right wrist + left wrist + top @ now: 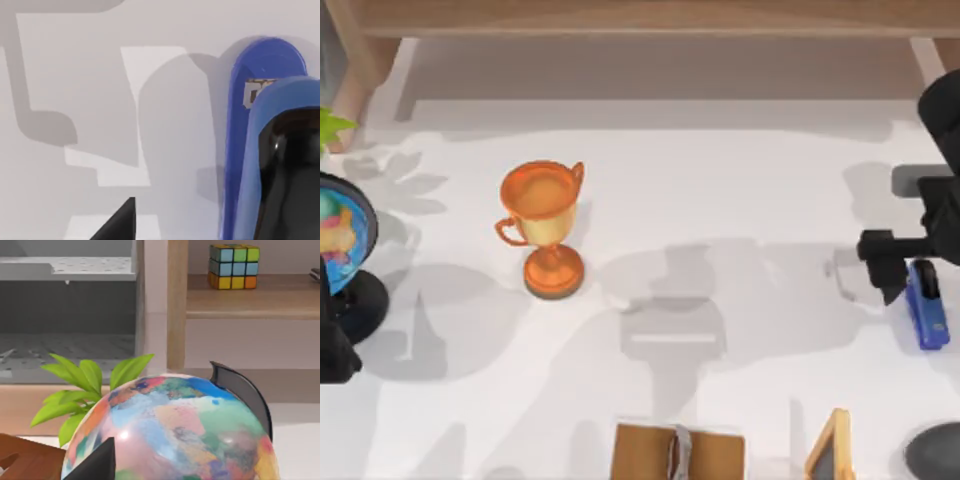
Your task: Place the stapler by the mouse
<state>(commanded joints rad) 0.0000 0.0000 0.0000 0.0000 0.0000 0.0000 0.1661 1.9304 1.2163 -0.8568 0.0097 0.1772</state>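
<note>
The stapler (927, 307) lay near the table's (740, 200) right edge, the mouse (937, 452) well apart below; the right gripper (900, 262) hovered just beside it, grip unclear; the middle lay open; the left arm sat parked by the globe (342, 232).

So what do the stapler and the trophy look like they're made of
The stapler looks like glossy blue plastic with a shiny black end: smooth moulded curves and small highlights in the right wrist view, plus a bit of pale metal near its tip. The trophy looks like polished orange-gold metal, or plastic made to resemble it; its sheen leaves that open.
</note>
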